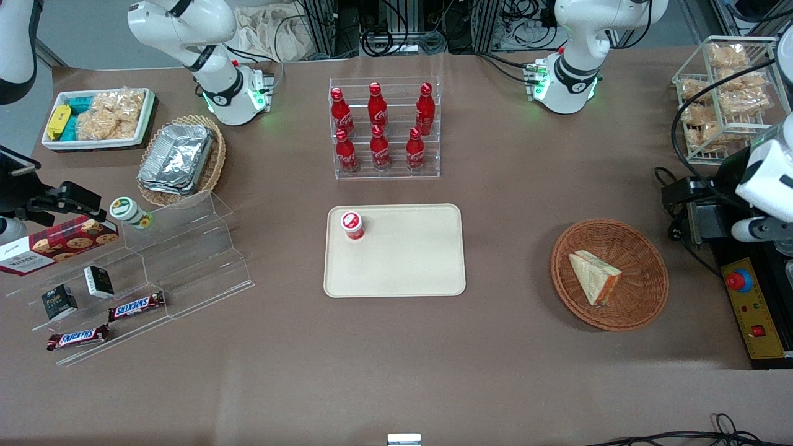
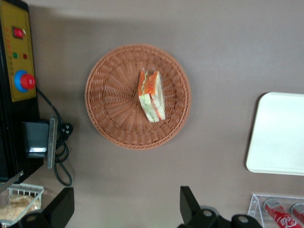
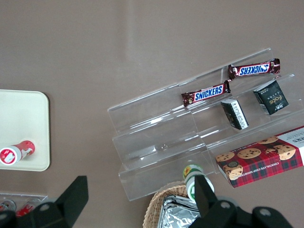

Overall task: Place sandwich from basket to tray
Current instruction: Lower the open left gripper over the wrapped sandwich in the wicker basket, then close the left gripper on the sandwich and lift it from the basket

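The sandwich [image 1: 595, 277], a pale bread wedge with an orange-red edge, lies in the round reddish-brown basket [image 1: 641, 272]. The cream tray [image 1: 409, 260] lies flat at mid-table, toward the parked arm's end from the basket. In the left wrist view the sandwich [image 2: 152, 95] rests near the middle of the basket [image 2: 111, 102], and a corner of the tray [image 2: 280, 137] shows. My left gripper [image 2: 126, 209] is open and empty, high above bare table, farther from the front camera than the basket. Its arm [image 1: 768, 179] shows at the working arm's end.
A small red-capped cup [image 1: 352, 224] stands on the tray's corner. A clear rack of red cola bottles [image 1: 384, 127] stands farther from the front camera than the tray. A yellow control box with a red button [image 1: 749, 310] and a black box with cable [image 1: 687, 198] lie beside the basket.
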You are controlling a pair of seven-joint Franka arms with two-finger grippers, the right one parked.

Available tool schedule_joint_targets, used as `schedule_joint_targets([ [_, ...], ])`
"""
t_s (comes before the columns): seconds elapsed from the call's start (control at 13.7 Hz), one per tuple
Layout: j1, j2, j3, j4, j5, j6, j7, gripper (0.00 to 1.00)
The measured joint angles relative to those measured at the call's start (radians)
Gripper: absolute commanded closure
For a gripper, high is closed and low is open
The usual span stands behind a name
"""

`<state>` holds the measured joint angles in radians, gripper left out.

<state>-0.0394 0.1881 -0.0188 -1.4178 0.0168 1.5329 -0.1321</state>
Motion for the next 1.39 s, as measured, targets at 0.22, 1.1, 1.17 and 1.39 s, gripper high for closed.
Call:
schedule_joint_targets([
  [0.22, 0.005, 0.096, 0.001, -0.037, 0.000, 0.148, -0.004, 0.00],
  [1.1, 0.022, 0.302, 0.002, -0.377, -0.056, 0.651, -0.007, 0.12],
  [1.17, 0.026, 0.305, 0.002, -0.388, -0.056, 0.668, -0.007, 0.29],
  [1.39, 0.032, 0.314, 0.002, -0.392, -0.056, 0.683, -0.008, 0.69],
])
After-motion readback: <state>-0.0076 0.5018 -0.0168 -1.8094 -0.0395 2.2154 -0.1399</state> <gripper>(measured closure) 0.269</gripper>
